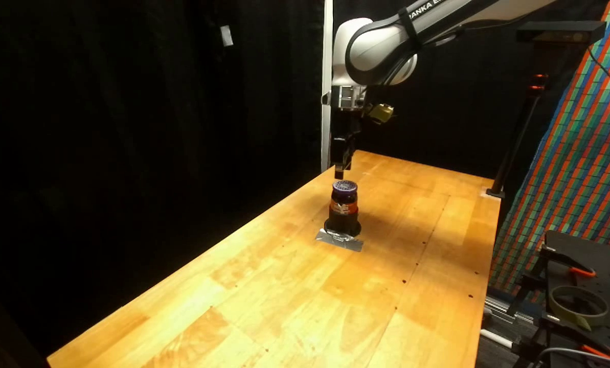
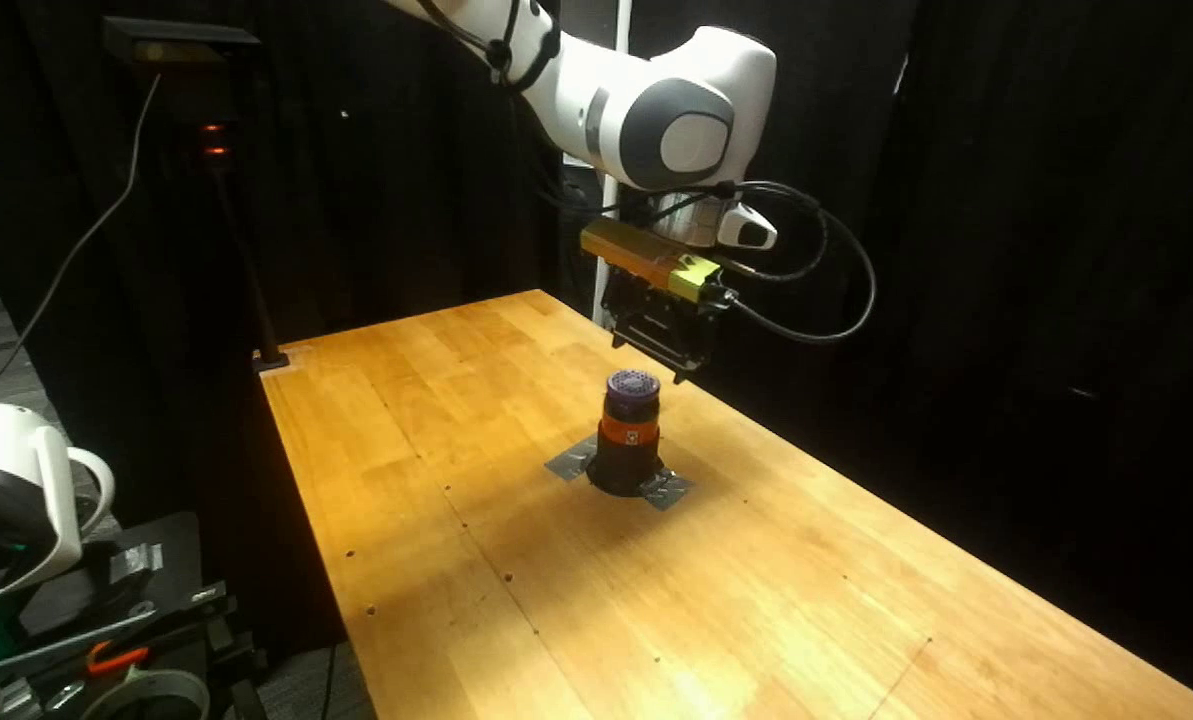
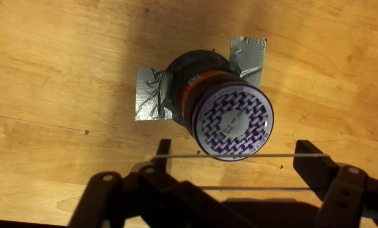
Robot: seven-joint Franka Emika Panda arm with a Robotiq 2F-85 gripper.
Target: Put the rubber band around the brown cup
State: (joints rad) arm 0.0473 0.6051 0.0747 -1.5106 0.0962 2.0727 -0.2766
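The brown cup is a dark jar with an orange label and a purple-and-white lid; it shows in both exterior views (image 1: 344, 206) (image 2: 631, 430) and the wrist view (image 3: 234, 123). It stands upright in a black base (image 1: 342, 225) on the table. My gripper (image 1: 339, 174) (image 2: 648, 360) (image 3: 233, 146) is open, above the lid's height and offset to one side. A thin pale rubber band (image 3: 182, 156) is stretched around both spread fingers in two strands. In the wrist view one strand crosses over the lid's edge; the second lies off the lid. The band is apart from the cup.
Grey tape strips (image 1: 351, 244) (image 2: 668, 490) (image 3: 247, 55) fix the base to the wooden table (image 1: 305, 291). A black post (image 1: 514, 133) (image 2: 246, 250) stands at a table corner. A side cart with a tape roll (image 1: 578, 305) is beside the table.
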